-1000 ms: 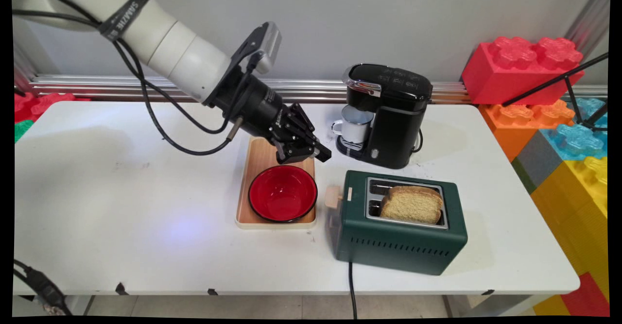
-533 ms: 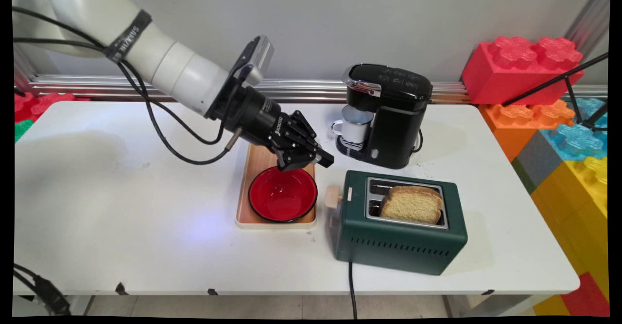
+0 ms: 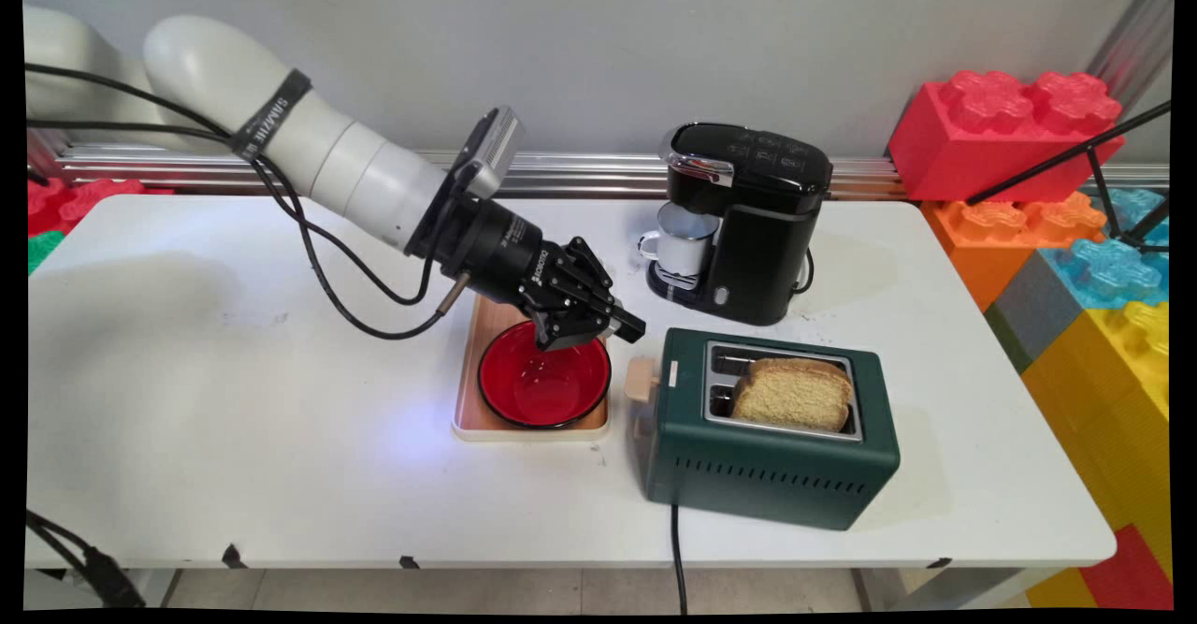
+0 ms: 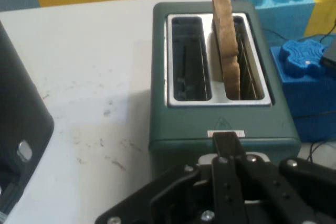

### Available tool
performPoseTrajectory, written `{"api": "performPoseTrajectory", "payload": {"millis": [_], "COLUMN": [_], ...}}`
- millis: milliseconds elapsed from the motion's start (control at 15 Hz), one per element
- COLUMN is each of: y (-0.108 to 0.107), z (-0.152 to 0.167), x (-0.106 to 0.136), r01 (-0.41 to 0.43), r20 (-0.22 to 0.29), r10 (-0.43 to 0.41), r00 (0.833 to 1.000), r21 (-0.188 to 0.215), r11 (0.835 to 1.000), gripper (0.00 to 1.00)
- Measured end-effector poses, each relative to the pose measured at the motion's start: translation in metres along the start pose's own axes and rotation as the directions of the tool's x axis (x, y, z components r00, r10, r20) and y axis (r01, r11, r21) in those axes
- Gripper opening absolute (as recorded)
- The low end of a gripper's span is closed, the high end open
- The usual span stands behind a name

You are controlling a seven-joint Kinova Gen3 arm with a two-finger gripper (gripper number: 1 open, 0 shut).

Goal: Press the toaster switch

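My black gripper (image 3: 628, 326) hangs shut and holds nothing, low over the far right rim of a red bowl (image 3: 542, 390). It points at the left end of a dark green toaster (image 3: 767, 474), a short way above and left of the toaster's beige lever (image 3: 641, 379). One slice of bread (image 3: 793, 395) stands in the toaster's front slot. In the hand view the closed fingertips (image 4: 226, 141) sit just before the toaster (image 4: 184, 129), whose one slot holds the bread (image 4: 226, 40) while the other is bare.
The bowl rests on a wooden tray (image 3: 477, 423). Behind the toaster stands a black coffee machine (image 3: 757, 222) with a white mug (image 3: 683, 240) under its spout. Big toy bricks (image 3: 1001, 128) are stacked at the right. The toaster's cord (image 3: 677, 549) drops over the front edge.
The gripper has come down and slightly right, from above the tray's far end to the bowl's far rim, closer to the toaster's lever. Nothing else moved.
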Motion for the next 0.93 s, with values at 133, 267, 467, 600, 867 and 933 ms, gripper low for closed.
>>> {"api": "performPoseTrajectory", "payload": {"millis": [133, 267, 467, 600, 867, 933], "y": [-0.001, -0.002, -0.002, -0.002, -0.003, -0.003], "z": [0.002, 0.005, 0.008, 0.010, 0.016, 0.018], "x": [-0.005, -0.010, -0.016, -0.019, -0.025, -0.026], "r01": [-0.001, -0.002, 0.000, 0.003, 0.008, 0.009], "r20": [-0.008, -0.017, -0.026, -0.027, -0.026, -0.026], "r10": [0.001, 0.002, -0.001, -0.003, -0.009, -0.010], "r00": [1.000, 1.000, 1.000, 1.000, 1.000, 1.000], "r21": [-0.007, -0.015, -0.026, -0.029, -0.034, -0.035], "r11": [1.000, 1.000, 1.000, 1.000, 0.999, 0.999], "gripper": [0.00, 0.00, 0.00, 0.00, 0.00, 0.00]}}
